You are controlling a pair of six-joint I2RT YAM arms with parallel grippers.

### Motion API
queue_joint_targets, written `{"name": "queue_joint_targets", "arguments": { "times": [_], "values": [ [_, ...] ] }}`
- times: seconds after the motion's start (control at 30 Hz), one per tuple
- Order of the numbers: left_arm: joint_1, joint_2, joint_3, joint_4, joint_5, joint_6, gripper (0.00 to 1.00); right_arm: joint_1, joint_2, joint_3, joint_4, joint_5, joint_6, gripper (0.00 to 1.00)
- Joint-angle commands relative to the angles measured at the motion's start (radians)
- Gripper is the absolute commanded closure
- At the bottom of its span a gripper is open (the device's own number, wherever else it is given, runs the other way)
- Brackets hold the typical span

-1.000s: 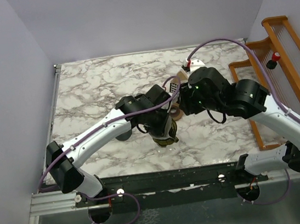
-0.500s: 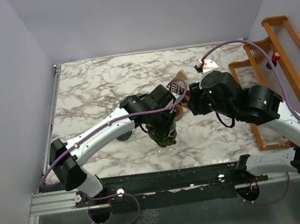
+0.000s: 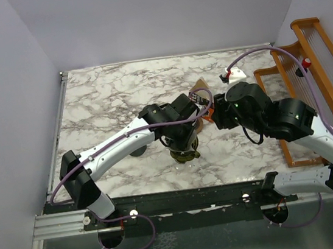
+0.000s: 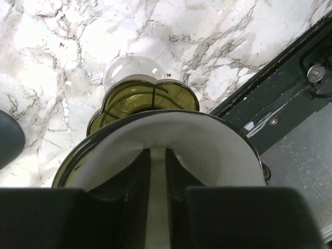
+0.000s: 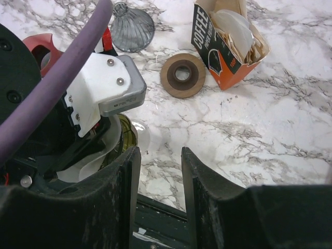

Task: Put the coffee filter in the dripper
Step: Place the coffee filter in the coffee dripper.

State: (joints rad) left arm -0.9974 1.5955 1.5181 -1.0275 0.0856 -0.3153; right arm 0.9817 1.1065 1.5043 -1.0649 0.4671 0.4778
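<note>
The olive-green glass dripper [image 4: 148, 101] stands on the marble near the table's front edge, under my left wrist [image 3: 185, 155]. The white coffee filter [image 4: 207, 148] sits inside it, its mouth spread along the rim. My left gripper [image 4: 158, 155] reaches down into the filter. Its fingers stand a narrow gap apart with white paper between them, but they are not shut on the filter. The right wrist view also shows the filter [image 5: 98, 155] under the left wrist. My right gripper [image 5: 158, 155] is open and empty, just right of the dripper above the marble [image 3: 211, 117].
An orange-and-brown COFFEE carton [image 5: 220, 46] holding more filters lies behind the dripper. A brown wooden ring [image 5: 182, 75], a grey ribbed glass piece [image 5: 132, 26] and a red object [image 5: 44, 46] lie nearby. A wooden rack [image 3: 312, 68] stands at the right. The black front rail [image 3: 182, 195] is close.
My right arm has swung back to the right, away from the carton, and its wrist has turned. My left gripper has stayed over the dripper with only a slight shift.
</note>
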Motion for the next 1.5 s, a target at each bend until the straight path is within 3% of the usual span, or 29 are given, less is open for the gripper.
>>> {"name": "queue_joint_targets", "arguments": {
  "times": [0.0,0.13,0.47,0.7,0.87,1.0,1.1,1.17,1.37,1.47],
  "values": [
    [-0.007,0.022,0.056,-0.033,-0.018,0.01,0.87,0.004,-0.02,-0.017,0.015,0.032,0.004,0.57],
    [-0.009,0.027,0.088,-0.045,-0.019,0.015,1.0,0.003,-0.022,-0.021,0.021,0.027,0.004,0.57],
    [-0.009,0.018,0.152,-0.073,-0.026,0.032,1.0,0.003,-0.025,-0.018,0.026,0.017,0.005,0.57],
    [-0.009,0.003,0.114,-0.08,-0.029,0.038,1.0,0.004,-0.018,-0.018,0.029,0.006,0.01,0.57],
    [-0.01,-0.019,0.095,-0.078,-0.035,0.034,0.8,0.004,-0.011,-0.02,0.035,-0.007,0.011,0.57],
    [-0.009,-0.039,0.097,-0.078,-0.026,0.033,0.7,0.004,-0.002,-0.02,0.041,-0.02,0.012,0.57],
    [-0.009,-0.05,0.101,-0.078,-0.03,0.033,0.69,0.004,-0.001,-0.018,0.046,-0.024,0.011,0.57],
    [-0.01,-0.052,0.106,-0.078,-0.029,0.036,0.74,0.003,0.002,-0.018,0.049,-0.027,0.011,0.57],
    [-0.009,-0.049,0.114,-0.078,-0.019,0.039,1.0,0.005,0.01,-0.012,0.051,-0.04,0.014,0.57],
    [-0.009,-0.049,0.123,-0.081,-0.019,0.046,1.0,0.004,0.013,-0.009,0.052,-0.046,0.013,0.57]
  ]
}}
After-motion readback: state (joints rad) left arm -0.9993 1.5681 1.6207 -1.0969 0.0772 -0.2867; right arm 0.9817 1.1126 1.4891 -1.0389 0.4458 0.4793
